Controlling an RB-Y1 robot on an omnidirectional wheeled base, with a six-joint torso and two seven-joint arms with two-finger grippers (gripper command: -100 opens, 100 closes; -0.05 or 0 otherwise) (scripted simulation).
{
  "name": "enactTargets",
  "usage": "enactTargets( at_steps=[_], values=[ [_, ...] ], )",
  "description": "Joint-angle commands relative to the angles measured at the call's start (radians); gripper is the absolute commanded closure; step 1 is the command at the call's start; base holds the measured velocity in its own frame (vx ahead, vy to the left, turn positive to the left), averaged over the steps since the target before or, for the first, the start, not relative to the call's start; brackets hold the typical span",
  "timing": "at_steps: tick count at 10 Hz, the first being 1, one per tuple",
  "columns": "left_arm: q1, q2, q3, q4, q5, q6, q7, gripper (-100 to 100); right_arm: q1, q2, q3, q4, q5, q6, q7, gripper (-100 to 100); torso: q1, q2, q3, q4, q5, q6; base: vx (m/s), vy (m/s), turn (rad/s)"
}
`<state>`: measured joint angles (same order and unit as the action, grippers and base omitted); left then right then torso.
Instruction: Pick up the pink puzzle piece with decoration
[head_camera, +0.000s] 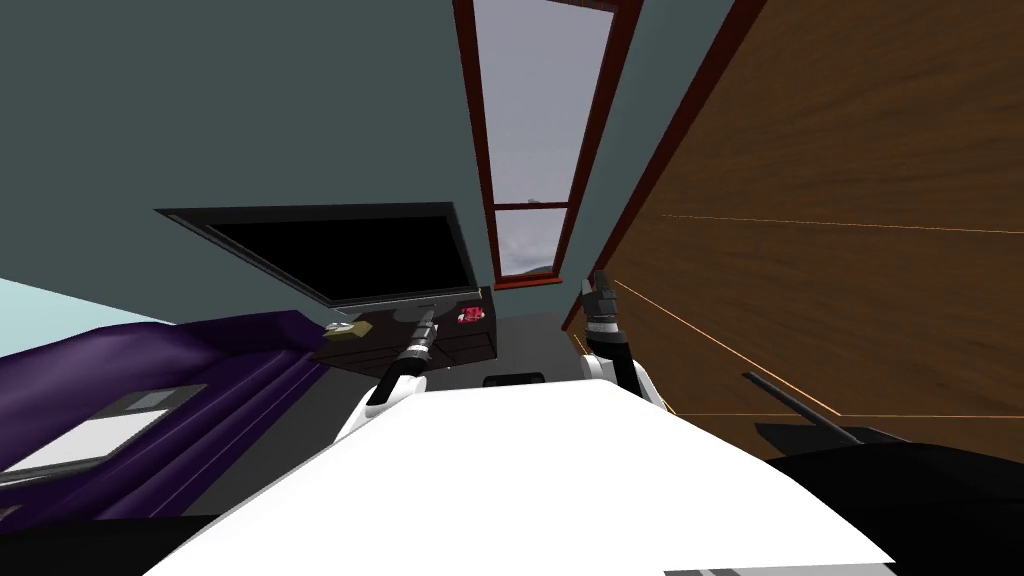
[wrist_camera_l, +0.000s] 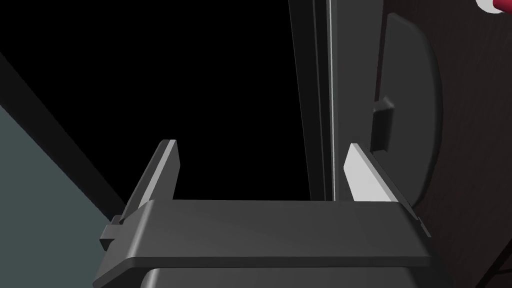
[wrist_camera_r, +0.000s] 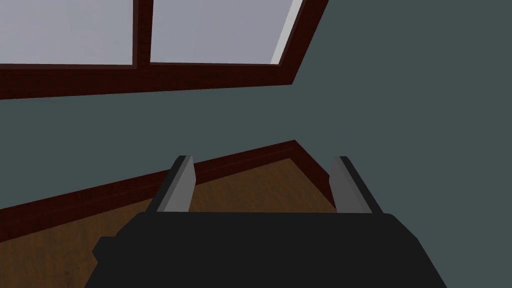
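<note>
The pink puzzle piece (head_camera: 471, 316), with white marks on it, lies on a dark low cabinet (head_camera: 470, 345) under a television. My left gripper (head_camera: 429, 316) reaches over the cabinet top a little to the left of the piece and apart from it. In the left wrist view this gripper (wrist_camera_l: 260, 145) is open and empty, facing the television's black screen (wrist_camera_l: 175, 75) and its dark foot (wrist_camera_l: 415, 100). A corner of the pink piece (wrist_camera_l: 496, 4) peeks in beyond the foot. My right gripper (head_camera: 600, 288) is raised off to the right, open (wrist_camera_r: 263, 158) and empty.
The television (head_camera: 350, 250) stands at the back of the cabinet against a grey-green wall. A small tan object (head_camera: 347, 329) sits on the cabinet's left end. A purple sofa (head_camera: 150, 380) is at the left. A wooden wall and a red-framed window (head_camera: 535, 140) lie to the right.
</note>
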<state>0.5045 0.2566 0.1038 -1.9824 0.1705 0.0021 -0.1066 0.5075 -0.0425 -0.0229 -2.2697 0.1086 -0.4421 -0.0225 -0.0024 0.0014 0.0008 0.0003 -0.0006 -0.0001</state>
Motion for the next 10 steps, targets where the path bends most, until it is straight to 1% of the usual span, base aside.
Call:
enactTargets(
  at_steps=[1, 2, 4, 5, 6, 7, 8, 9, 10],
  values=[
    [-0.021, 0.011, 0.020, 0.050, 0.019, 0.050, -0.024, -100, 0.000, 0.000, 0.000, 0.000, 0.000, 0.000, 0.000, 0, 0.000, 0.000, 0.000, 0.000, 0.000, 0.000, 0.003, -0.078, -0.164],
    [-0.021, 0.011, 0.020, 0.055, 0.019, 0.068, -0.024, -100, 0.000, 0.000, 0.000, 0.000, 0.000, 0.000, 0.000, 0, -0.002, -0.001, 0.000, 0.000, 0.000, 0.000, -0.002, -0.057, -0.056],
    [-0.036, 0.028, 0.047, 0.110, 0.046, 0.135, -0.045, -100, 0.000, 0.000, 0.000, 0.000, 0.000, 0.000, 0.000, 0, -0.001, -0.001, -0.001, 0.000, 0.000, 0.000, 0.007, -0.063, -0.137],
    [-0.036, 0.028, 0.047, 0.117, 0.046, 0.154, -0.045, -100, 0.000, 0.000, 0.000, 0.000, 0.000, 0.000, 0.000, 0, -0.001, -0.001, -0.001, 0.000, 0.000, 0.000, 0.011, -0.055, -0.029],
    [-0.045, 0.036, 0.061, 0.149, 0.060, 0.194, -0.052, -100, 0.000, 0.000, 0.000, 0.000, 0.000, 0.000, 0.000, 0, -0.001, -0.001, -0.001, 0.000, 0.000, 0.000, 0.026, -0.051, -0.064],
    [-0.045, 0.036, 0.061, 0.149, 0.060, 0.198, -0.052, -100, 0.000, 0.000, 0.000, 0.000, 0.000, 0.000, 0.000, 0, 0.000, -0.002, -0.001, 0.000, 0.000, 0.000, 0.020, -0.033, -0.038],
    [-0.057, 0.045, 0.075, 0.183, 0.073, 0.235, -0.057, -100, 0.000, 0.000, 0.000, 0.000, 0.000, 0.000, 0.000, 0, 0.001, -0.002, -0.001, 0.000, 0.000, 0.000, 0.028, -0.037, -0.071],
    [-0.057, 0.045, 0.075, 0.183, 0.073, 0.243, -0.057, -100, 0.000, 0.000, 0.000, 0.000, 0.000, 0.000, 0.000, 0, 0.001, -0.002, -0.001, 0.000, 0.000, 0.000, 0.027, -0.030, -0.047],
    [-0.070, 0.054, 0.089, 0.218, 0.086, 0.282, -0.059, -100, 0.000, 0.000, 0.000, 0.000, 0.000, 0.000, 0.000, 0, 0.001, -0.002, -0.001, 0.000, 0.000, 0.000, 0.030, -0.034, -0.062]
  ],
)
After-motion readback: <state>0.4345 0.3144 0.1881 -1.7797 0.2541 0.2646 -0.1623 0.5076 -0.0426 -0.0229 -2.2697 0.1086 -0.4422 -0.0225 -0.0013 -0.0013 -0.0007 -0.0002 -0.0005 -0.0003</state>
